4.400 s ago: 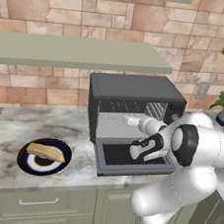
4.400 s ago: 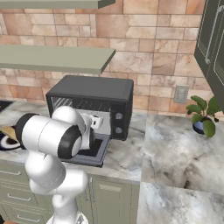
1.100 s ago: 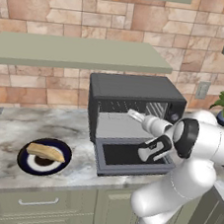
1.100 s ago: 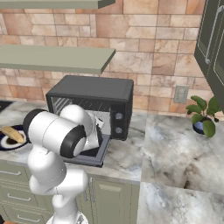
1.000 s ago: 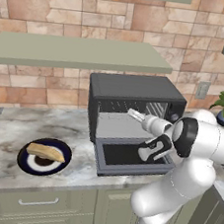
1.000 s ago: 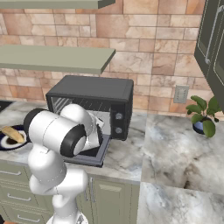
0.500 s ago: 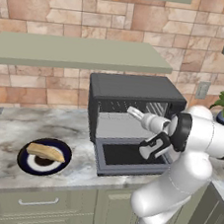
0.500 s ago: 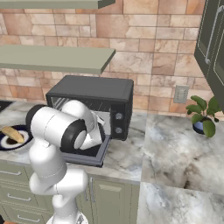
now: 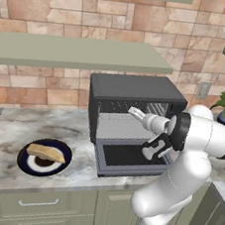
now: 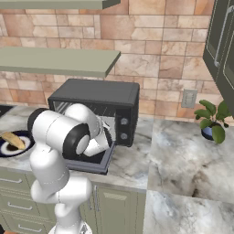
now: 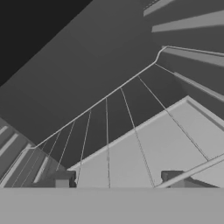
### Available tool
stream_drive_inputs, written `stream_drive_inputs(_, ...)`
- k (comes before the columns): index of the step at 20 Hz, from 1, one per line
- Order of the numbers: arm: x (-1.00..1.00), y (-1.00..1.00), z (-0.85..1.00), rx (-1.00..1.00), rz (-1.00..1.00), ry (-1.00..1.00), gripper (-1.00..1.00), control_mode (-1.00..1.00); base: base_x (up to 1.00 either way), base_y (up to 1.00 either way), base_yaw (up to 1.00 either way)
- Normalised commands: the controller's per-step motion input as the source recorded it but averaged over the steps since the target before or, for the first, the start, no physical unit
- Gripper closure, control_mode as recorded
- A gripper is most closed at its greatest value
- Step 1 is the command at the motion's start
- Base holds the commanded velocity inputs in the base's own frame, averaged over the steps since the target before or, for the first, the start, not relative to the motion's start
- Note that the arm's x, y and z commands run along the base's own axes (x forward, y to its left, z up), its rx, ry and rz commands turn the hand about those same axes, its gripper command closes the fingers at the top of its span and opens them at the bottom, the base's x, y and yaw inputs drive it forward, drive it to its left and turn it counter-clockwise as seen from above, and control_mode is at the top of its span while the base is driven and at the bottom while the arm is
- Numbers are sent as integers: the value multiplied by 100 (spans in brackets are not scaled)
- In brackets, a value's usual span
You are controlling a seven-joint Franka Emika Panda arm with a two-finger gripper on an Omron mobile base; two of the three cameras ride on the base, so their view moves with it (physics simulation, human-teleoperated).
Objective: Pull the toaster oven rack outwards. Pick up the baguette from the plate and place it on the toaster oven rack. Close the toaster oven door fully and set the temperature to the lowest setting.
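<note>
My gripper [image 11: 118,178] is inside the oven [image 9: 136,100], fingers apart astride the rack [image 11: 131,131] front wire, nothing clamped yet. I should close squarely on that wire, then pull straight outward over the lowered door [image 9: 131,159], keeping the rack level.
</note>
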Motion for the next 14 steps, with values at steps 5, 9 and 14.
stream_drive_inputs(5, 0, 0, 0, 0, 0, 0, 100, -100, 0, 0, 0)
stream_drive_inputs(9, 0, 0, 0, 0, 0, 0, 100, -100, 0, 0, 0)
stream_drive_inputs(14, -20, 0, 0, 0, 0, 0, 100, -100, 0, 0, 0)
